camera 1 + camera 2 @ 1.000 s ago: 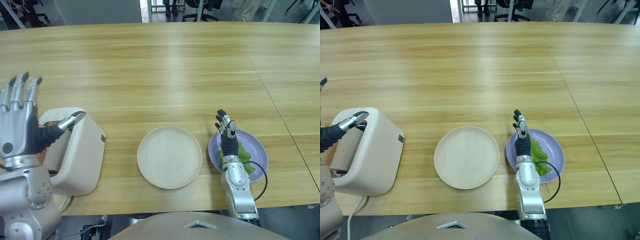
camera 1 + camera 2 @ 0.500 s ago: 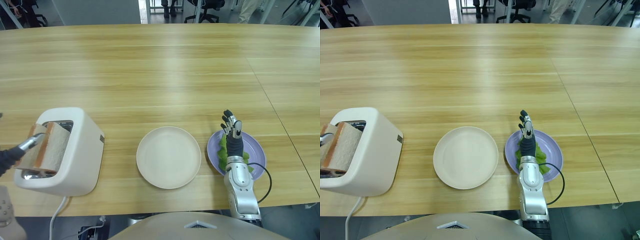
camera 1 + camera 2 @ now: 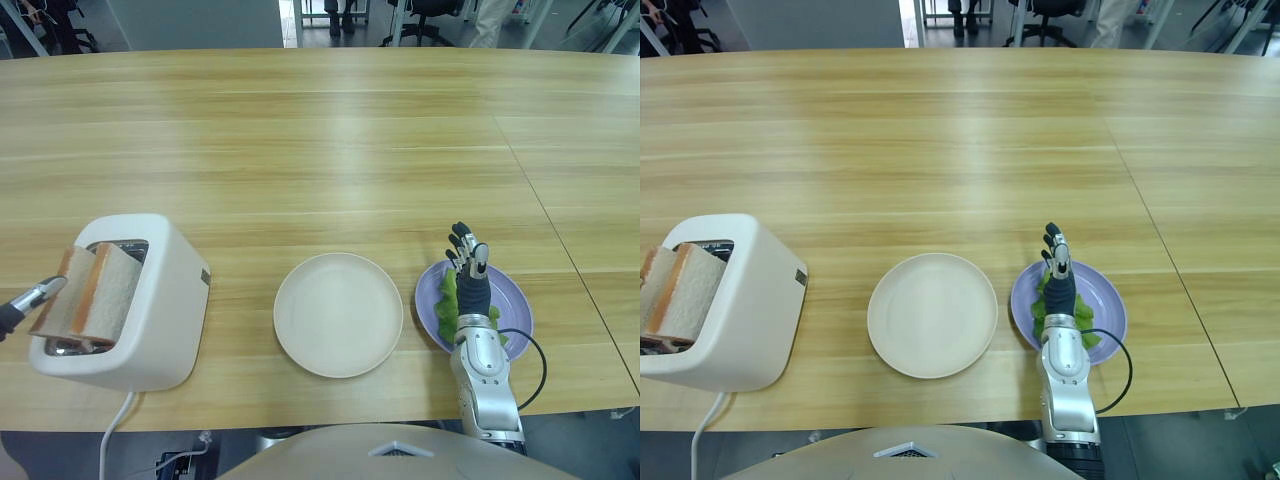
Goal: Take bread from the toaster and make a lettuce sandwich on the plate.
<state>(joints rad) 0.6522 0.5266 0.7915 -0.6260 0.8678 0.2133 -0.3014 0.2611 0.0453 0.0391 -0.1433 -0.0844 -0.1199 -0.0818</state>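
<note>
A white toaster (image 3: 165, 310) stands at the near left of the table with two slices of bread (image 3: 95, 295) sticking up from its slot. A small part of my left hand (image 3: 22, 303) shows at the left edge, right beside the outer slice. An empty cream plate (image 3: 338, 314) lies in the middle near the front edge. To its right a purple plate (image 3: 512, 300) holds green lettuce (image 3: 447, 305). My right hand (image 3: 472, 280) stands edge-on over the purple plate's left half, open with straight fingers and holding nothing.
The toaster's white cord (image 3: 112, 440) hangs over the table's front edge. A black cable (image 3: 535, 360) loops from my right wrist across the purple plate's near rim. Bare wooden table (image 3: 330, 150) stretches behind the plates.
My left hand, raised and spread over the toaster a second ago, has drawn back down and left to the picture's edge. The bread slices now show. The right hand has barely shifted.
</note>
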